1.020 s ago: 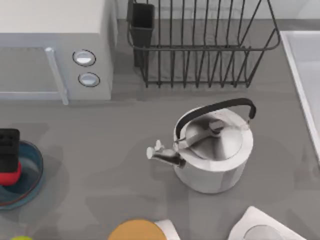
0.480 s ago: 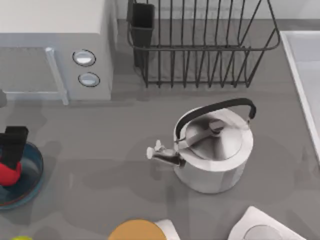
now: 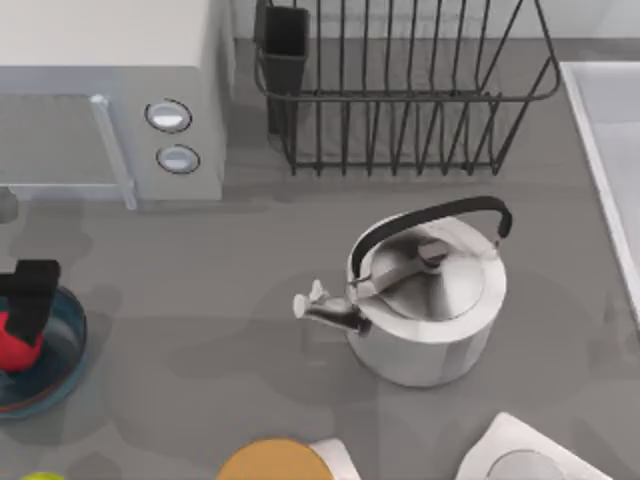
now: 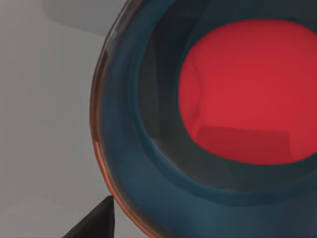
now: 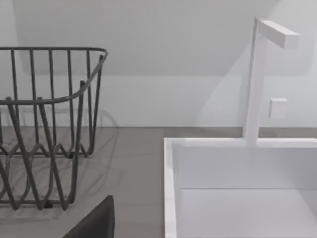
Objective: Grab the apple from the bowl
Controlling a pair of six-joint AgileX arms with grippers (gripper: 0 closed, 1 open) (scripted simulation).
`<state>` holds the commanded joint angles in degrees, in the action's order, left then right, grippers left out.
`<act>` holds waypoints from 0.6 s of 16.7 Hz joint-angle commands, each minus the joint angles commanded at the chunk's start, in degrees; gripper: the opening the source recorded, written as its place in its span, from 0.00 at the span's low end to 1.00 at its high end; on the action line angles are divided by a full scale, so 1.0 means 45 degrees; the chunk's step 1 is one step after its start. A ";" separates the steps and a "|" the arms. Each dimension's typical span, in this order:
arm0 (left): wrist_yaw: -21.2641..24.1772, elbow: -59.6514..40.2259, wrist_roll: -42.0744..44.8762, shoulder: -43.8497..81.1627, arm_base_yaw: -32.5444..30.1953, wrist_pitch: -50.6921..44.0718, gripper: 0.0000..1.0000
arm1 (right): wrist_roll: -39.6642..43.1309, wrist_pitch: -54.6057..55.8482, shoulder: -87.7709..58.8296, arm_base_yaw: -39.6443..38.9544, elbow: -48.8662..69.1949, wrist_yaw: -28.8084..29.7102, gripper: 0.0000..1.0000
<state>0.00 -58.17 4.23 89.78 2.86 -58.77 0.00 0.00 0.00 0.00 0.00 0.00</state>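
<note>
Red apple at the top view's left edge, in the blue bowl, not yet held by the left gripper, one dark finger lying across it; the apple touches the bowl; left wrist view has the apple inside the bowl's rim; kettle well apart, mid-table; right arm parked, looking toward dish rack and sink, its fingers' state cannot be told.

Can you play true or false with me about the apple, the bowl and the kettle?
1. The apple is red. True.
2. The bowl is at the table's right. False: it sits at the left edge.
3. The left gripper is over the bowl. True.
4. The kettle lies on its side. False: it stands upright.
5. The kettle sits in the rack. False: it stands on the table in front of it.
</note>
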 joint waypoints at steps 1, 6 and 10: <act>0.0000 0.0258 0.0007 0.0197 0.0009 0.0433 1.00 | 0.0000 0.0000 0.0000 0.0000 0.0000 0.0000 1.00; 0.0001 0.1882 0.0053 0.1451 0.0067 0.3664 1.00 | 0.0000 0.0000 0.0000 0.0000 0.0000 0.0000 1.00; 0.0002 0.2505 0.0072 0.1953 0.0090 0.4543 1.00 | 0.0000 0.0000 0.0000 0.0000 0.0000 0.0000 1.00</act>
<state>0.01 -46.90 4.55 98.57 3.27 -38.33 0.00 0.00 0.00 0.00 0.00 0.00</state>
